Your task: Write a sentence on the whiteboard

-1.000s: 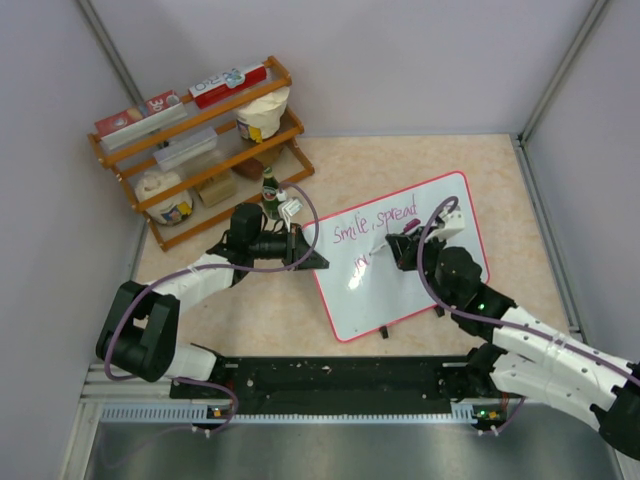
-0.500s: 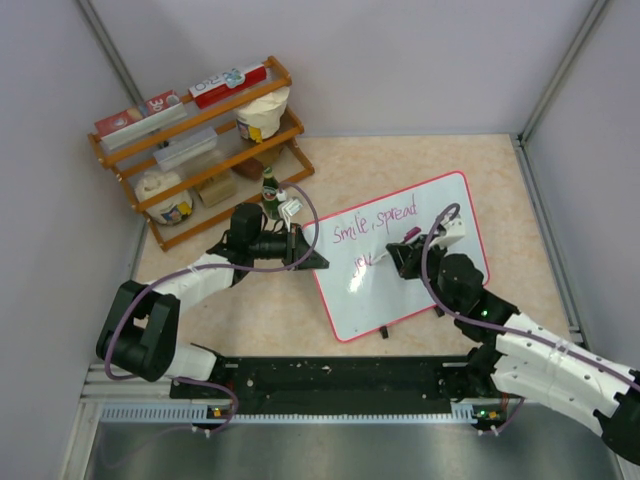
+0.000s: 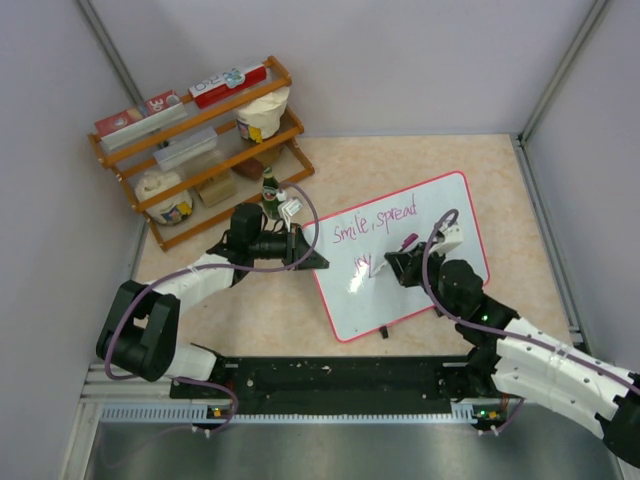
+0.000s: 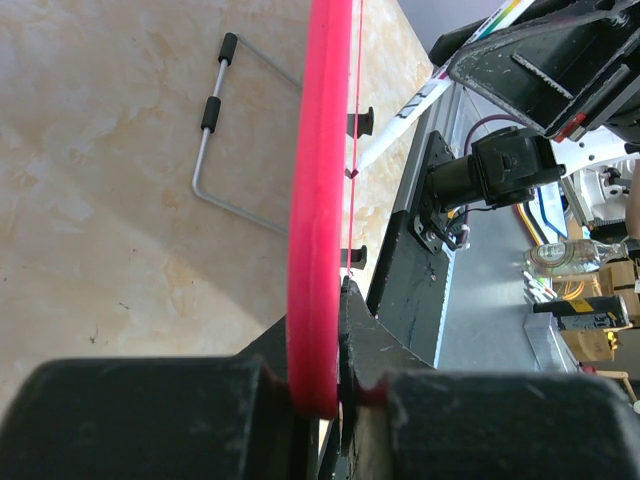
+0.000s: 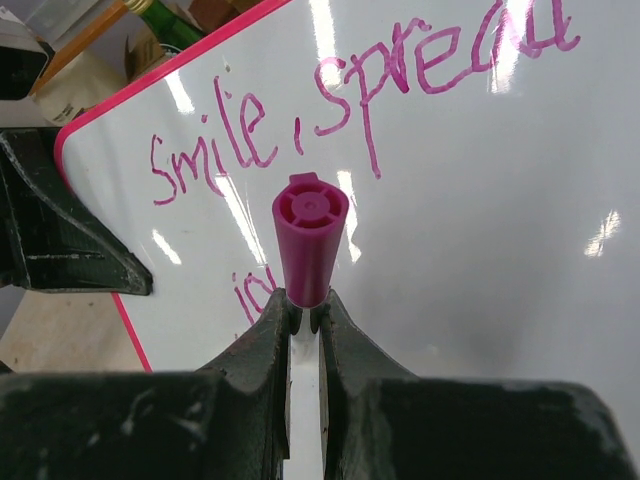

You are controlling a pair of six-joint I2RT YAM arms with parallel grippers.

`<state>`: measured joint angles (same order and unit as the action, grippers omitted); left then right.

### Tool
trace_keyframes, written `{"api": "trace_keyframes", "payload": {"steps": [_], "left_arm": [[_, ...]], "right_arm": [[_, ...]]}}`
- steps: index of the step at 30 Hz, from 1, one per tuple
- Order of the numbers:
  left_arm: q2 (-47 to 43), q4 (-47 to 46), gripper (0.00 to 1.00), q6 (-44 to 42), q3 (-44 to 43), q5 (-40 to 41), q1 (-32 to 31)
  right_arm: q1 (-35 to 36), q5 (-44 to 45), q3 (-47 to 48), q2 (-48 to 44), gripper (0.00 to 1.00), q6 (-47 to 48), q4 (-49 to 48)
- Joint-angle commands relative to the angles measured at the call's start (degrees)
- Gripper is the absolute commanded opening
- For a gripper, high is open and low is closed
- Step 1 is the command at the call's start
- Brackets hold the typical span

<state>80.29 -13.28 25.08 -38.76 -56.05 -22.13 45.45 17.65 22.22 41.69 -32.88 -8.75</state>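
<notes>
The whiteboard with a pink-red frame lies tilted right of centre. The sentence reads "Smile, spread" in magenta; a second line starts below it. The sentence also shows in the right wrist view. My left gripper is shut on the whiteboard's left frame edge. My right gripper is shut on a magenta-capped white marker held over the board, below the first line. The marker's tip is hidden.
A wooden rack with boxes, tubs and a green bottle stands at the back left. A wire stand lies on the table under the board. Grey walls enclose the table.
My right gripper has moved down along the board with the marker, and more of the second line has appeared. The left arm has not moved.
</notes>
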Motion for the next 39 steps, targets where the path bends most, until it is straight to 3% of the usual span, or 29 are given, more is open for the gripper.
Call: {"api": "trace_keyframes", "payload": {"steps": [1, 17, 31, 39], "left_arm": [[2.6, 7.6, 0.0, -15.7, 3.6, 7.9, -2.7], [2.4, 7.4, 0.0, -15.6, 3.8, 8.2, -2.7], [1.6, 8.3, 0.0, -15.8, 3.4, 9.0, -2.7], [-1.3, 9.2, 0.25, -16.3, 3.9, 11.9, -2.7]], "right_arm": [[-0.5, -0.5, -1.9, -0.2, 0.0, 0.3, 0.5], [-0.6, -3.0, 1.0, -11.6, 0.0, -1.7, 2.7], [-0.6, -2.4, 0.9, -12.7, 0.0, -2.5, 4.3], [-0.6, -2.1, 0.7, -13.0, 0.0, -2.6, 5.5]]}}
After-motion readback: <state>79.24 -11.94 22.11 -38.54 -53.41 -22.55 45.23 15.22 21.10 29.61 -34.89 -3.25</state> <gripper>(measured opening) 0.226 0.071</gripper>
